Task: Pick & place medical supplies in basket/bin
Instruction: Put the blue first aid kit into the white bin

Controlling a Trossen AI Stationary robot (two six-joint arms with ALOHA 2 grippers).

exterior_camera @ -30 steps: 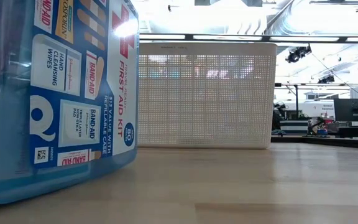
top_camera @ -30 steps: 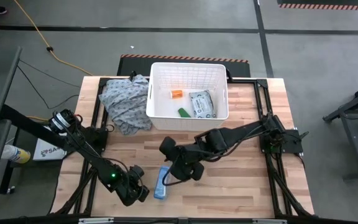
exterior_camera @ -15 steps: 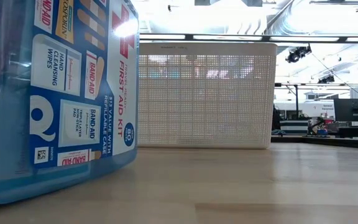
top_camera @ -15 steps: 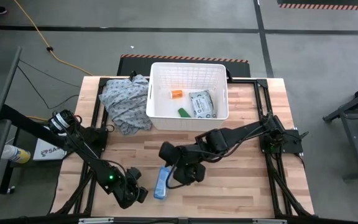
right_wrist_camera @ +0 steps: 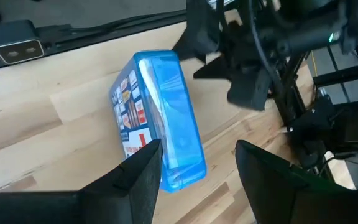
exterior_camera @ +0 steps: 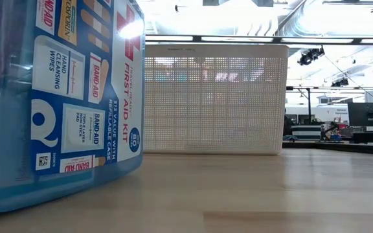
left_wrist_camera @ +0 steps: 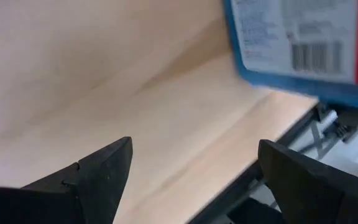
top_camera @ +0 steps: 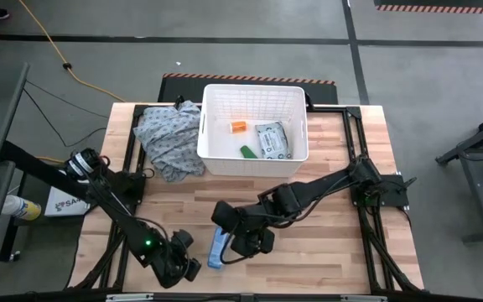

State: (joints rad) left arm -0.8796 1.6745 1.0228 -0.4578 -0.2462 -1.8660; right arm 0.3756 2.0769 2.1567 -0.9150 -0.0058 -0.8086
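The blue first-aid box stands on one long narrow side on the table's near part; it fills the left of the low view. My right gripper hovers open just above it, one finger on either side of its far end, without touching. My left gripper is open near the table's front edge, left of the box, and touches nothing. The white basket at the far middle holds an orange item, a green one and a grey-white packet.
A grey-blue patterned cloth heap lies left of the basket. Bare wooden table stretches between basket and box and to the right. The left arm stands close beside the box. The table's front edge is just past my left gripper.
My left gripper has drawn back from the box toward the table's front edge and risen a little, staying open. My right gripper has come down and toward the near edge, over the box. The box has stayed where it stood.
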